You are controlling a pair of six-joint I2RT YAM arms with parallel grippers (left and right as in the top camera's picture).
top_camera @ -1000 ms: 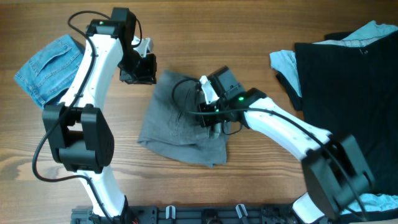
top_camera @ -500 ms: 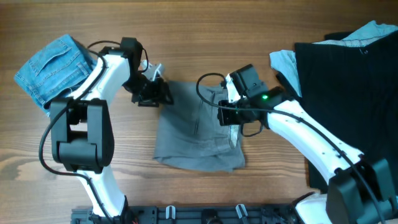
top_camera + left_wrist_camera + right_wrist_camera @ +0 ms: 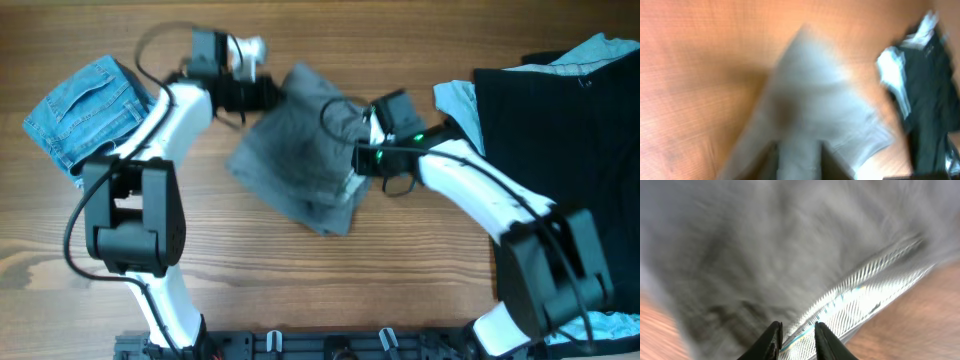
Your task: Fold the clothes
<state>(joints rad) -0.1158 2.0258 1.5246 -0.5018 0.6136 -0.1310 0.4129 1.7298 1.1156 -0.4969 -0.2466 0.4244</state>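
Observation:
A grey pair of shorts lies rumpled at the middle of the wooden table, lifted at its far edge. My left gripper is opening at the shorts' far left corner. In the blurred left wrist view the grey cloth runs between the fingers. My right gripper is opening at the shorts' right edge. In the right wrist view the fingers stand apart over the pale striped waistband lining of the grey cloth.
Folded blue jeans lie at the far left. A black garment and a light blue one are piled at the right, and they also show in the left wrist view. Bare wood lies in front of the shorts.
Both grippers have pulled the grey shorts toward the far side of the table and turned them. The left gripper moved up and right, and the right gripper moved slightly away too.

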